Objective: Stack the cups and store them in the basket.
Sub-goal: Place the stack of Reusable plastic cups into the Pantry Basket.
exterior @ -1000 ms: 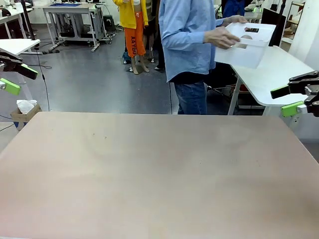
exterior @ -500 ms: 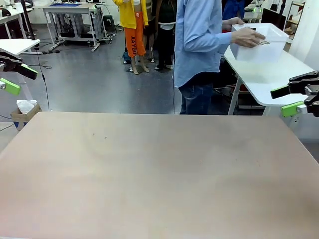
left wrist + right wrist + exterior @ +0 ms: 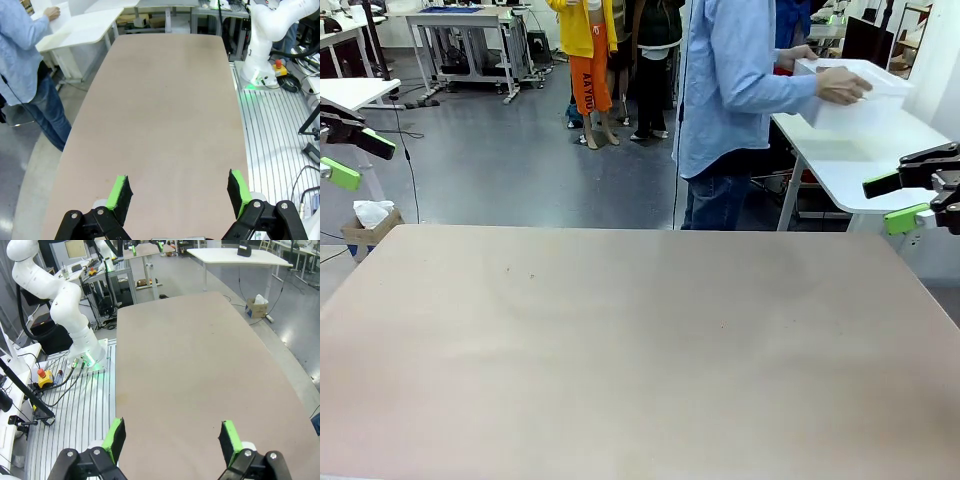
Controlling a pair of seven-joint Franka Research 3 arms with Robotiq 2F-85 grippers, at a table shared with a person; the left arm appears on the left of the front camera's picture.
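the front view sits high above the near edge of the table (image 3: 640, 350), facing across it toward the far side. each wrist view looks down along its own pincer from high off one end (left gripper (image 3: 177, 194), right gripper (image 3: 171, 442)), lengthwise over the same tabletop, which all three share.

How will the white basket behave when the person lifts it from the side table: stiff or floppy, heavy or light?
The basket probably stays stiff: its smooth walls and rim keep a straight box shape under the person's hand. It looks thin plastic, so likely light. Its contents are hidden.
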